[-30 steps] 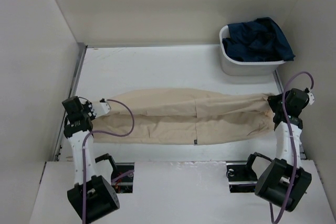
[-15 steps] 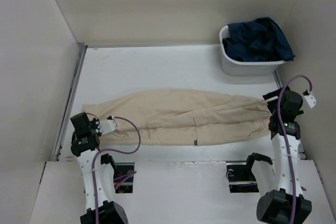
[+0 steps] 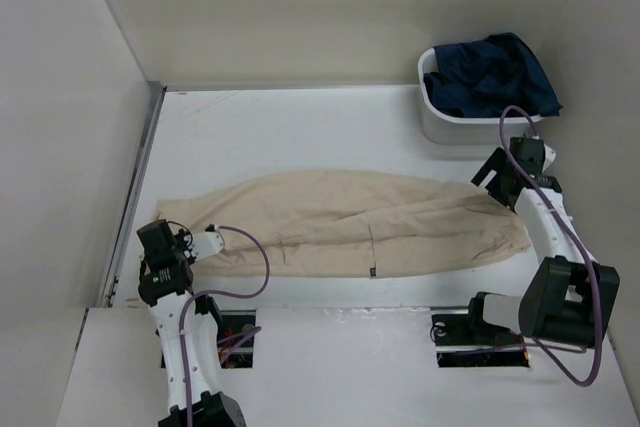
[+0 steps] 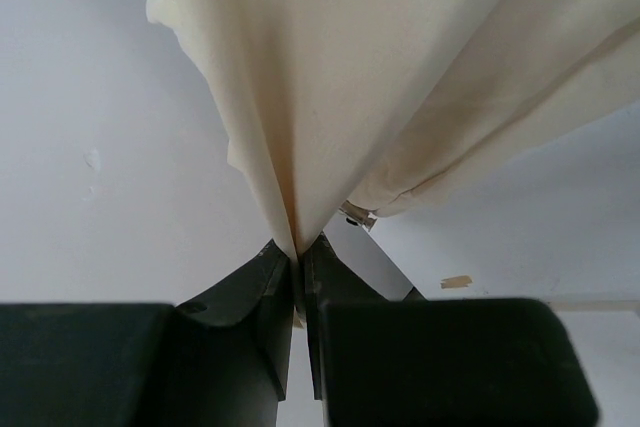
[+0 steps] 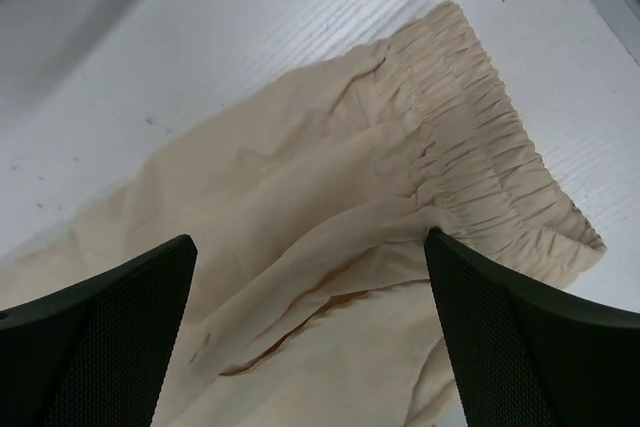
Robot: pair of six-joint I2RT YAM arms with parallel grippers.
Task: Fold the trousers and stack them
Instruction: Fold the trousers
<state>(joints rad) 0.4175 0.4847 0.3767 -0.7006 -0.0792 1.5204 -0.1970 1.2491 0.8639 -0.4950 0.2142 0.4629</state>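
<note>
Beige trousers [image 3: 340, 222] lie folded lengthwise across the table, legs to the left and waistband to the right. My left gripper [image 3: 207, 241] sits low at their left end, shut on the leg ends. In the left wrist view the cloth [image 4: 340, 77] fans out from between the shut jaws of the left gripper [image 4: 298, 247]. My right gripper [image 3: 497, 175] hovers open above the right end. In the right wrist view the elastic waistband [image 5: 480, 157] lies flat below the right gripper [image 5: 308, 247], and nothing is between its fingers.
A white bin [image 3: 470, 127] holding dark blue clothing [image 3: 495, 72] stands at the back right, just behind the right gripper. A metal rail [image 3: 140, 177] runs along the table's left edge. Walls enclose the left, back and right.
The right gripper opened, let go of the waistband and sank a little. The left gripper pulled the leg ends toward the near edge. The trousers now lie flat.
</note>
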